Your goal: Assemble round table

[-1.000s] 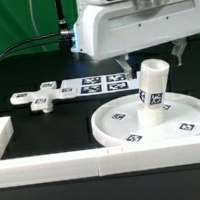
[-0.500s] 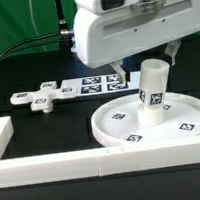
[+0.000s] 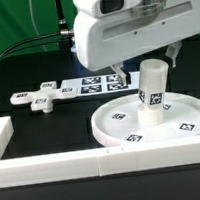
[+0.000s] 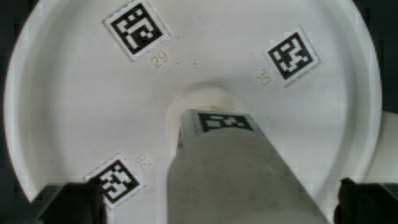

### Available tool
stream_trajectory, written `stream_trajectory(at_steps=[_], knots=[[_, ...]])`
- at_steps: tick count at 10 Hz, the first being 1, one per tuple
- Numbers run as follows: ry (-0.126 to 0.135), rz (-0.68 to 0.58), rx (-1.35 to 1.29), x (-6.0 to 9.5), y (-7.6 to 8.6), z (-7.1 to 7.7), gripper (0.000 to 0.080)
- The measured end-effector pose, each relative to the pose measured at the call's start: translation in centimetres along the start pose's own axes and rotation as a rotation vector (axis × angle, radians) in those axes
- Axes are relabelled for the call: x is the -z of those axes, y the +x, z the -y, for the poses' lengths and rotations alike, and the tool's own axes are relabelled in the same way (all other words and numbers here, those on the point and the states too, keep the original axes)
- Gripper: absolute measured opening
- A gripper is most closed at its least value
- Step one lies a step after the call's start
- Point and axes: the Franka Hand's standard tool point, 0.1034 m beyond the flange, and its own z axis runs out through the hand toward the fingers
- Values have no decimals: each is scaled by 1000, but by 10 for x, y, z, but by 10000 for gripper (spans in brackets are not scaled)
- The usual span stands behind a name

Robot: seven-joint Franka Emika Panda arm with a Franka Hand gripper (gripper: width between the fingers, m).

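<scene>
The large rimmed disc [image 3: 156, 122] lies flat on the table at the exterior view's right. The thick short cylinder [image 3: 153, 87] stands upright on the disc's centre hub. My gripper [image 3: 149, 64] hangs over the cylinder's top, with a finger on each side of it. In the wrist view the cylinder [image 4: 231, 160] runs between my dark fingertips [image 4: 71, 198], with a gap on both sides. The gripper [image 4: 217, 198] is open and holds nothing. The disc [image 4: 71, 90] fills the wrist view behind it. The flat cross-shaped piece [image 3: 42, 97] lies at the exterior view's left.
The marker board [image 3: 101, 84] lies behind the disc, partly under the arm. A long white wall bar [image 3: 106, 166] runs along the front, close to the disc's rim. Another bar [image 3: 1, 134] stands at the exterior view's left.
The arm has shifted a little toward the exterior view's left and slightly lower over the cylinder. The cylinder, disc and cross-shaped piece have not moved.
</scene>
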Motion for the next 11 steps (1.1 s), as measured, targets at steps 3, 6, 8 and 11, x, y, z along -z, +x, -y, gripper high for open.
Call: stream_trajectory(at_steps=[3,6,8,11], knots=[[0,1,2,-1,0,1,649],[0,1,2,-1,0,1,406],[0,1,-12,-1,0,1,406],[10,-8,-328,-3,-4,6,406]])
